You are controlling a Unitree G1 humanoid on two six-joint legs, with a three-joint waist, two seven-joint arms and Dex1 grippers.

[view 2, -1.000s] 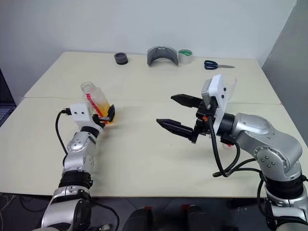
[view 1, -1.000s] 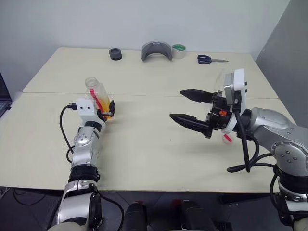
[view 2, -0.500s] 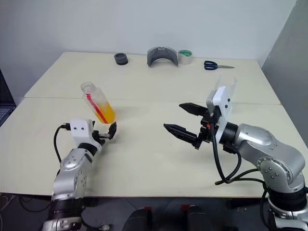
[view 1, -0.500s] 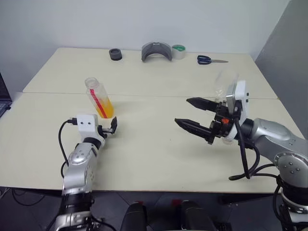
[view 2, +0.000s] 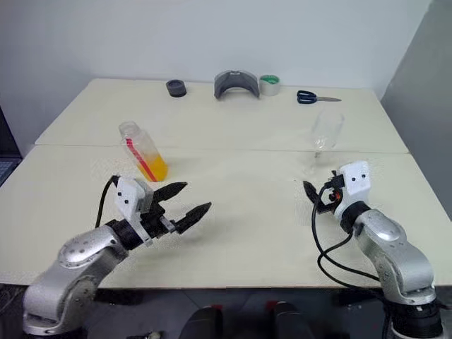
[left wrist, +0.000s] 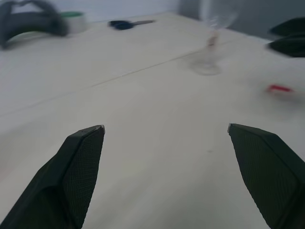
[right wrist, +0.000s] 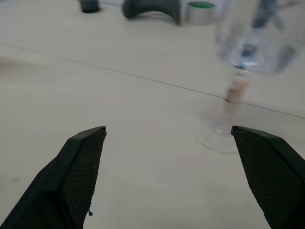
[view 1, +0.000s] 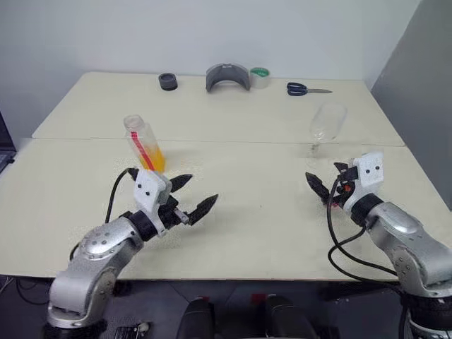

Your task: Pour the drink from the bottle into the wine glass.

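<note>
Nothing has been poured yet, I judge: on the wide cream table [view 1: 233, 226] the clear stemmed wine glass [view 1: 326, 126] stands empty at the right, and the small squarish clear plastic bottle [view 1: 145, 143] of orange-yellow drink [view 1: 157, 162] stands capless well apart at the left. The left gripper [view 1: 192, 195] hovers just in front of the bottle, pointing level toward the table's middle, fingers spread wide and empty. The right gripper [view 1: 323, 182] sits low before the glass, equally open and empty, so next it must move in and close on the glass.
</note>
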